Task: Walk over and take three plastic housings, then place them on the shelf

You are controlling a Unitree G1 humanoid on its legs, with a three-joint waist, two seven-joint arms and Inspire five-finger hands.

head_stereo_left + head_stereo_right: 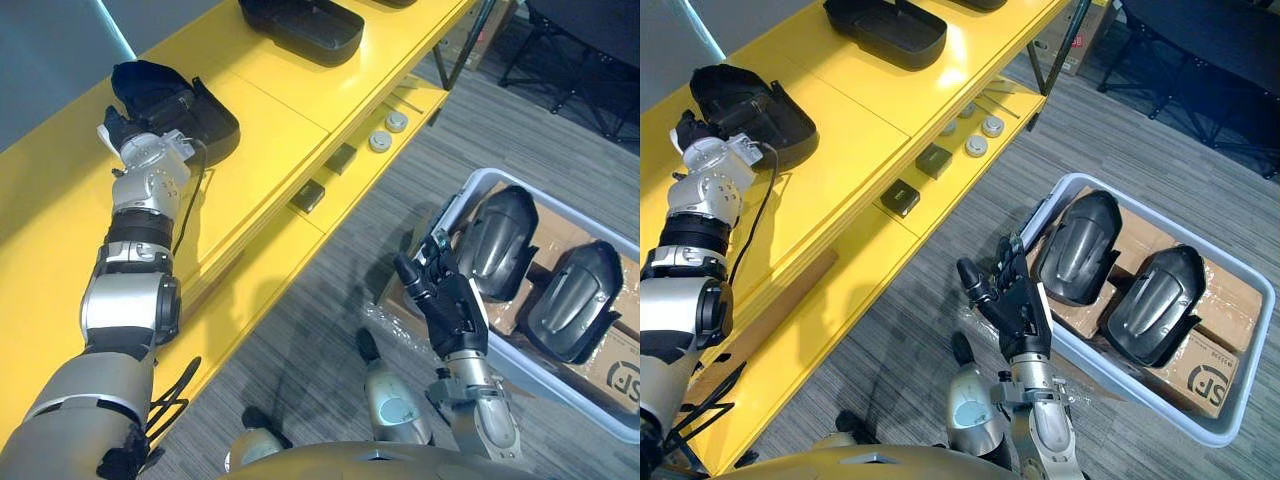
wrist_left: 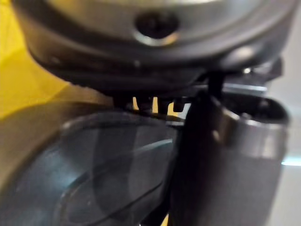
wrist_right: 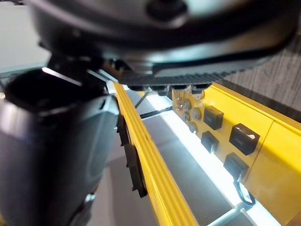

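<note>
Okay, left hand point(image 1: 128, 130) is resting at the near rim of a black housing point(image 1: 185, 100) lying toward the left end of the yellow shelf point(image 1: 270, 120); cannot tell whether it is clamped on it or loose. A second black housing point(image 1: 300, 25) is sitting further along the shelf's top board. Right hand point(image 1: 450, 300) is hanging with fingers apart and relaxed, holding nothing, just beside the left corner of the white bin point(image 1: 478, 177), where 2 grey housings point(image 1: 497, 240) are lying side by side on cardboard. These shells are probably light, stiff, smooth and a bit slippery; pinching over a thin rim edge is looking safest.
</note>
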